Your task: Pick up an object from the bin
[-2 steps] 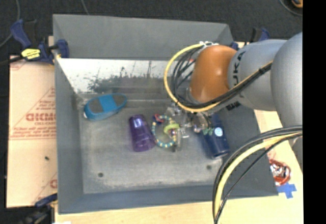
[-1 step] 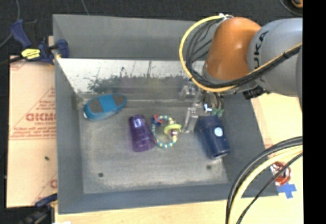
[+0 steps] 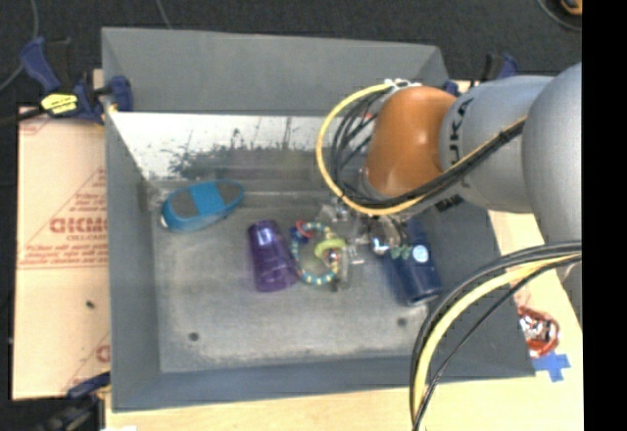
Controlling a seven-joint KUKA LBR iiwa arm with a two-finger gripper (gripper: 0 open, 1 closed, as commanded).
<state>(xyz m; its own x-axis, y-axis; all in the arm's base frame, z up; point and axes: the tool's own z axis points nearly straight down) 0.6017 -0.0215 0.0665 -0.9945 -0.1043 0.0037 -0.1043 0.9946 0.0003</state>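
Note:
My gripper (image 3: 338, 248) hangs low in the middle of the bin, under the arm's orange cover. Its tips sit right at a ring of green and teal beads (image 3: 315, 272) with a yellow-green bit beside it. Left of the ring a purple cup-shaped thing (image 3: 267, 256) lies on its side. To the right of the gripper lies a dark blue box-like thing (image 3: 415, 272) with a pale round spot on top. Whether the beads are between the fingers is hidden by the gripper's own body.
A light blue rounded thing (image 3: 201, 205) lies near the back left wall of the bin. The arm and its looping cables reach in from the right and cover the bin's right back part.

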